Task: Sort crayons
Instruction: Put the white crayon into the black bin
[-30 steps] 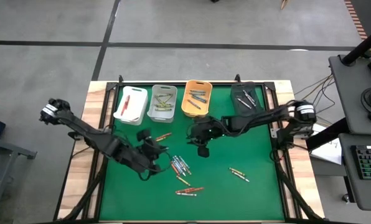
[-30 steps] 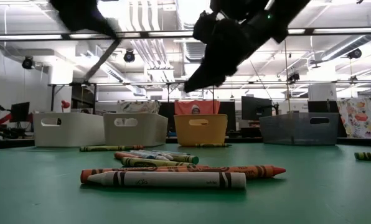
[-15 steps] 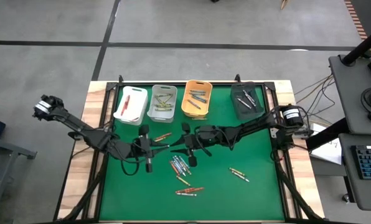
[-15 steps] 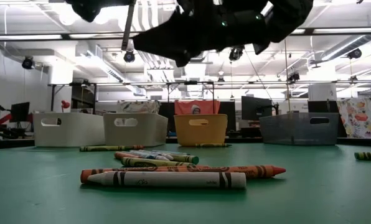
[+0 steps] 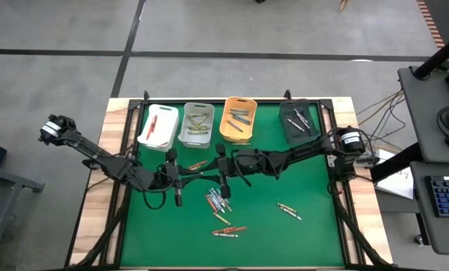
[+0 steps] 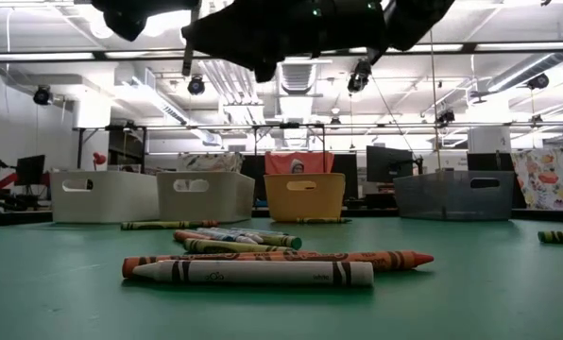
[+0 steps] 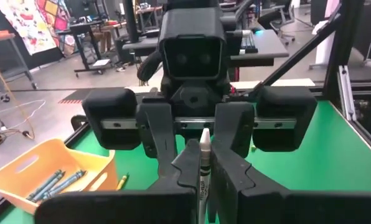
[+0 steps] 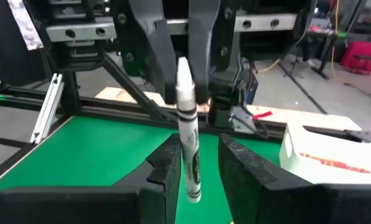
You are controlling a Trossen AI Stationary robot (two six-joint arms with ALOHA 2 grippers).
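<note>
Both sets of jaws meet end to end above the middle of the green felt-like table mat (image 5: 307, 233), and a white paper-wrapped crayon with black banding (image 8: 187, 134) stands between them. In the left wrist view the left gripper (image 7: 204, 171) has its dark moulded fingers (image 7: 173, 158) pressed in on either side of that crayon, whose blunt pale tip rises between them. In the right wrist view the right gripper (image 8: 195, 165) has its black fingers set a little apart, with the crayon standing in the gap; whether their pads touch it cannot be told. From above, the two grippers face each other just nearer than the row of bins, the left arm reaching in from the left, the right arm from the right.

Along the far edge stand four small rounded plastic bins: a white bin (image 5: 158, 126) holding a red crayon, a grey bin (image 5: 197, 125) with yellowish sticks, an orange bin (image 5: 238, 119) with grey-blue ones, and a dark bin (image 5: 298, 119) with a few pale ones.

Loose crayons lie on the mat: a mixed cluster (image 5: 218, 200) just near of the grippers, a pair near the front edge (image 5: 229, 230), two to the right (image 5: 288, 210), and one orange and one yellow-green stick (image 5: 198, 164) near the grey bin. In the low view a white crayon (image 6: 253, 273) lies nearest, touching an orange one behind it, with the arms dark overhead and workshop shelving beyond.
</note>
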